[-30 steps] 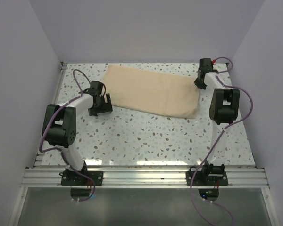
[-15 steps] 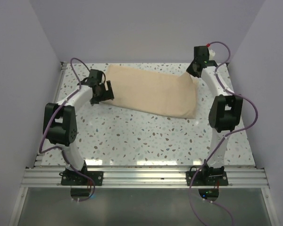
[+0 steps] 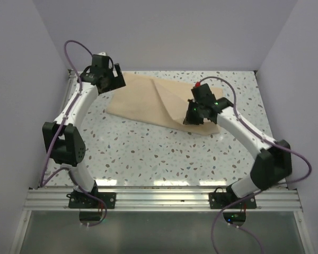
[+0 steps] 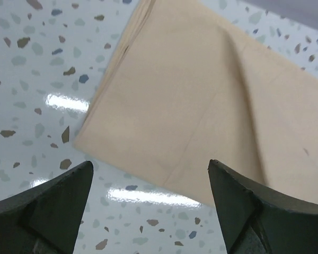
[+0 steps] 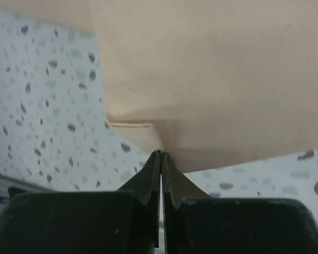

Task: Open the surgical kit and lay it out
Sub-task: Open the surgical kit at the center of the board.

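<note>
On the speckled table point(image 3: 148, 153), the tan cloth point(image 3: 140, 100) lies across the far middle. My right gripper point(image 3: 192, 117) has its fingers clamped together on a fold of the cloth near its right end. My left gripper point(image 3: 115, 83) hovers above the left end, fingers apart.

Matt tan cloth wrap point(image 3: 148, 103) lies on a glossy speckled table point(image 3: 148, 153).

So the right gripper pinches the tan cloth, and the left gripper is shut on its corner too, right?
No. The left gripper is open, fingers spread above the cloth corner, as the left wrist view shows. The right gripper does pinch the cloth.
</note>
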You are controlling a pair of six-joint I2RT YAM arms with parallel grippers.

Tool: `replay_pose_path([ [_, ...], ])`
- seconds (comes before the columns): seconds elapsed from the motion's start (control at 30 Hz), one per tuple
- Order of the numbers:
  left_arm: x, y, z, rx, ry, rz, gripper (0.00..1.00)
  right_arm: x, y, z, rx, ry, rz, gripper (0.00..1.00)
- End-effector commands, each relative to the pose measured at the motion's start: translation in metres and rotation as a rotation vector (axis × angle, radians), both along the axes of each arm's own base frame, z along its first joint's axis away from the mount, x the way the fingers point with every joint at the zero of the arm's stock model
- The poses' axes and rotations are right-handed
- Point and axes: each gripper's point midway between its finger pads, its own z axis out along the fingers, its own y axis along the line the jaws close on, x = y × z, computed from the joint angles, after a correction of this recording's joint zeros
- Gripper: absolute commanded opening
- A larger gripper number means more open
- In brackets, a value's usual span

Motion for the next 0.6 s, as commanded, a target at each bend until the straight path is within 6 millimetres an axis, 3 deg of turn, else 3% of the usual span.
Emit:
replay_pose_path([
  [0.0, 0.000, 0.009, 0.074, -0.026, -0.142, 0.056, 0.94, -0.092, -0.030, 0.021, 0.028, 0.076, 0.057, 0.00],
  [0.03, 0.000, 0.009, 0.080, -0.033, -0.154, 0.060, 0.94, -0.113, -0.041, 0.036, 0.042, 0.035, 0.061, 0.00],
  [0.17, -0.011, 0.009, 0.094, -0.081, -0.188, 0.097, 0.94, -0.193, -0.083, 0.021, -0.029, 0.161, 0.061, 0.00],
  [0.33, -0.037, 0.015, 0.090, -0.102, -0.198, 0.134, 0.94, -0.249, -0.097, -0.005, -0.023, 0.306, 0.092, 0.00],
  [0.4, -0.051, 0.018, 0.085, -0.101, -0.197, 0.140, 0.94, -0.261, -0.099, -0.010, -0.010, 0.320, 0.109, 0.03],
  [0.47, -0.064, 0.021, 0.080, -0.093, -0.192, 0.148, 0.94, -0.274, -0.101, -0.019, -0.009, 0.366, 0.126, 0.16],
  [0.5, -0.068, 0.023, 0.076, -0.088, -0.185, 0.150, 0.94, -0.280, -0.104, -0.023, -0.020, 0.379, 0.129, 0.58],
  [0.57, -0.079, 0.025, 0.067, -0.081, -0.169, 0.154, 0.94, -0.288, -0.116, -0.026, -0.077, 0.410, 0.122, 0.91],
])
